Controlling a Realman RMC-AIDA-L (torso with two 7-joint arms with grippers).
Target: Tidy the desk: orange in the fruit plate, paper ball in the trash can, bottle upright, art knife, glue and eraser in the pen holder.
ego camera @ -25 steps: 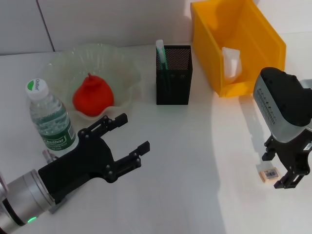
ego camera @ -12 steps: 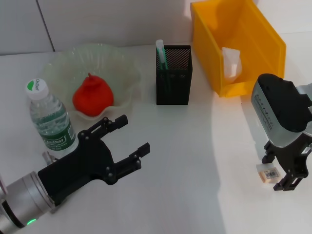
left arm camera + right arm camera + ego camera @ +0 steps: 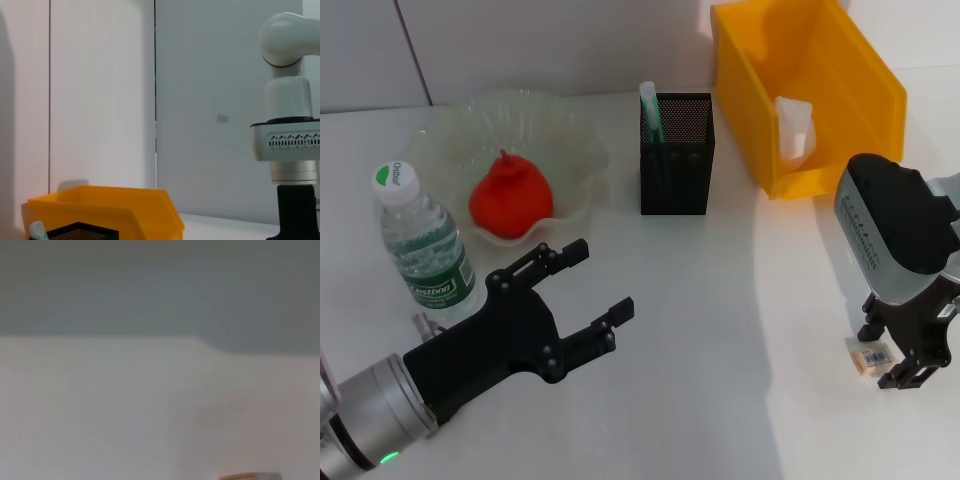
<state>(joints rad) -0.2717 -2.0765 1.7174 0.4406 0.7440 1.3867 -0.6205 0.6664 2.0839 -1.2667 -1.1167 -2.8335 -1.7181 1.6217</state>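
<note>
Far left, the left arm comes in low from the near corner, angled up and toward the middle of the white surface (image 3: 700, 300). Its black left pincer (image 3: 598, 291) hangs with the fingers spread wide and nothing between them, pointing roughly toward the pen holder. Right beside its wrist the bottle (image 3: 423, 245) stands upright, white cap on top. Just behind that, the orange (image 3: 511, 198) sits in the clear fruit plate (image 3: 575, 150).

Moving to the middle: the black mesh pen holder (image 3: 678, 153) stands on the surface, with a white-and-green stick poking out of its left corner, probably the glue (image 3: 649, 110), can't say for sure. In the left wrist view you only catch the rim of the holder (image 3: 75, 232) and the yellow bin behind it.

Right of that is the yellow trash can (image 3: 800, 90) with the white paper ball (image 3: 796, 125) inside.

Far right, the right arm points almost straight down, the grey-and-black wrist housing above and the right pincer (image 3: 900, 362) down at the surface. Its fingers straddle the eraser (image 3: 869, 355), which lies on the surface; whether they're actually pressing on it, I can't tell. The right wrist view shows just a sliver of the eraser (image 3: 250, 476) at the frame edge.
</note>
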